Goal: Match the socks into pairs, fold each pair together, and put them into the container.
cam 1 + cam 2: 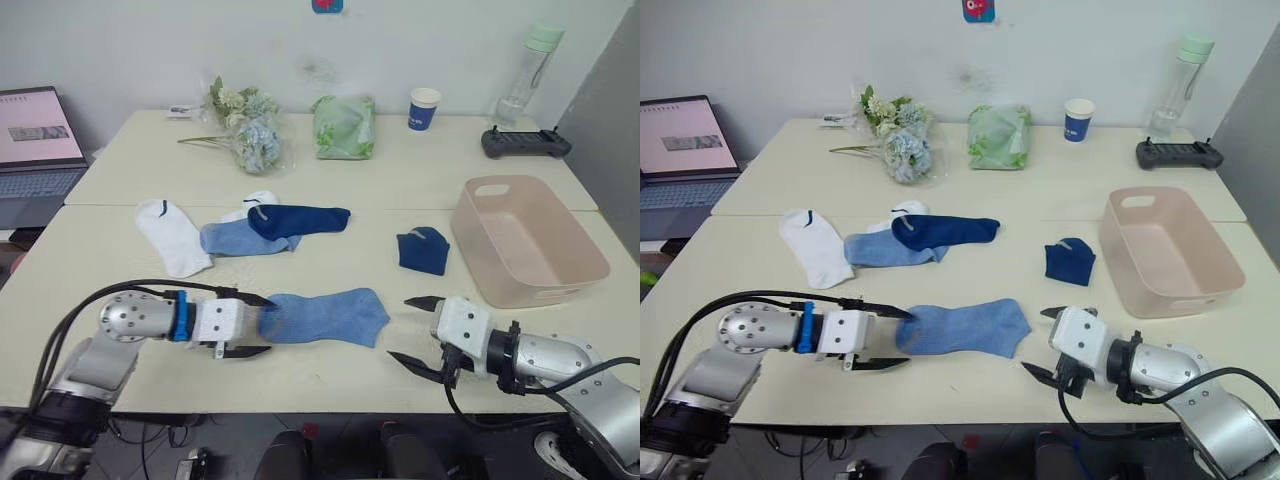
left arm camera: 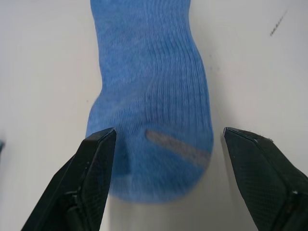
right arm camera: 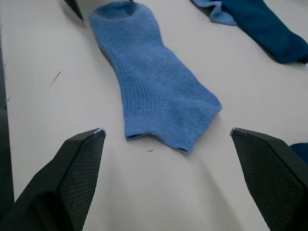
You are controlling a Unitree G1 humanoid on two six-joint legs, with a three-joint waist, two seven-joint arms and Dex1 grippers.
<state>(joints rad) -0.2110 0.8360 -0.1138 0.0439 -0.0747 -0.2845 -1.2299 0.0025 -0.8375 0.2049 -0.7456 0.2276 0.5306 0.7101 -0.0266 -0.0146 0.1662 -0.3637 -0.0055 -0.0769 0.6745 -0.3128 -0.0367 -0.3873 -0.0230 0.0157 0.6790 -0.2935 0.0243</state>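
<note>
Between the spread left gripper (image 1: pixel 243 324) fingers lies the light blue sock (image 1: pixel 325 316); pinch its end squarely, while the right gripper (image 1: pixel 415 332) waits open.

My two head cameras are looking forward and down from above my arms, taking in the whole tabletop (image 1: pixel 400 190) up to the wall; the right eye is sitting slightly to the side of the left, so both are sharing almost the same scene. My left wrist camera is looking along my left gripper (image 2: pixel 163 144), very near the toe end of a light blue sock (image 2: pixel 151 96). My right wrist camera is looking along my right gripper (image 3: pixel 168 139) from a little farther, facing the other end of this same sock, which all four views are sharing.
</note>
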